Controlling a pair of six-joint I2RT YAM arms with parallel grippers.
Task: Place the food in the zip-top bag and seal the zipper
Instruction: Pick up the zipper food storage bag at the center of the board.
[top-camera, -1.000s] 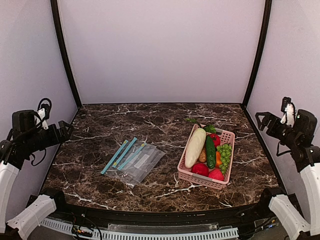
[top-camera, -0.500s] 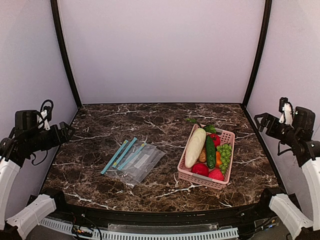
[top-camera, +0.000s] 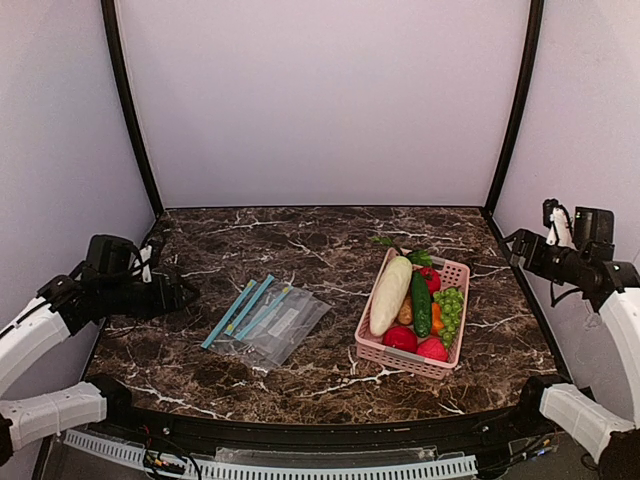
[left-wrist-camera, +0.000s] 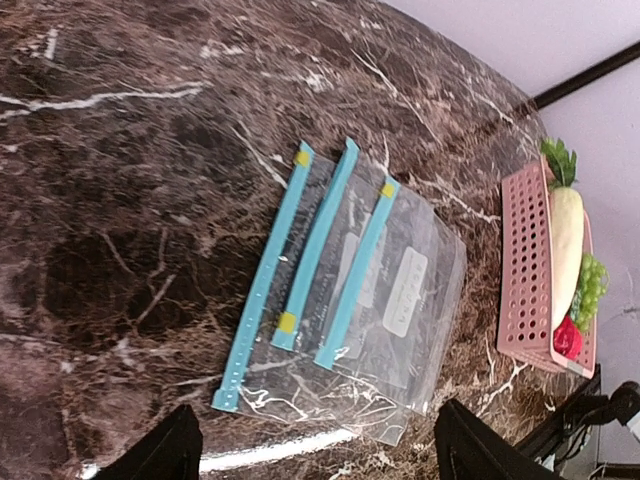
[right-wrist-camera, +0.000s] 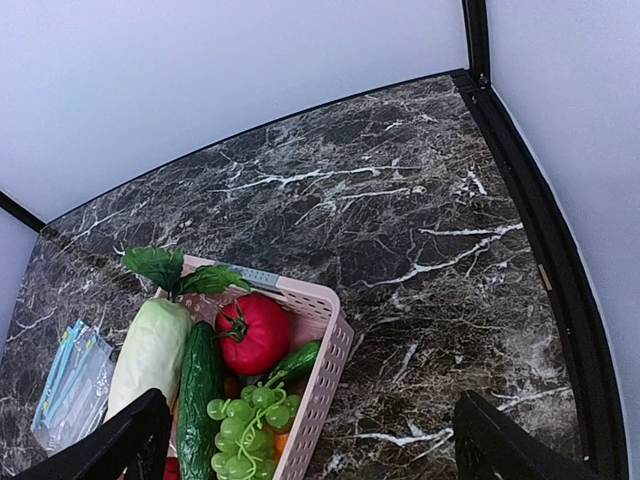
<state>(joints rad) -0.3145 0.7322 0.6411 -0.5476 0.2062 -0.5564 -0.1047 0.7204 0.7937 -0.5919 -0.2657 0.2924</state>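
Three flat, clear zip-top bags (left-wrist-camera: 400, 300) with teal zipper strips (left-wrist-camera: 318, 245) overlap on veined marble surface (left-wrist-camera: 120, 150); both arms' jaws spread.

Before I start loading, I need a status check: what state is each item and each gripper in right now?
Left gripper, open, holding nothing.
Right gripper, open, holding nothing.
Zip-top bags, three overlapping, flat on the table, empty.
Zippers, cannot tell whether sealed.
Pink basket, upright, full of produce.
Red-pink fruits, side by side in the basket's near end.
Cucumber, lying in the basket.
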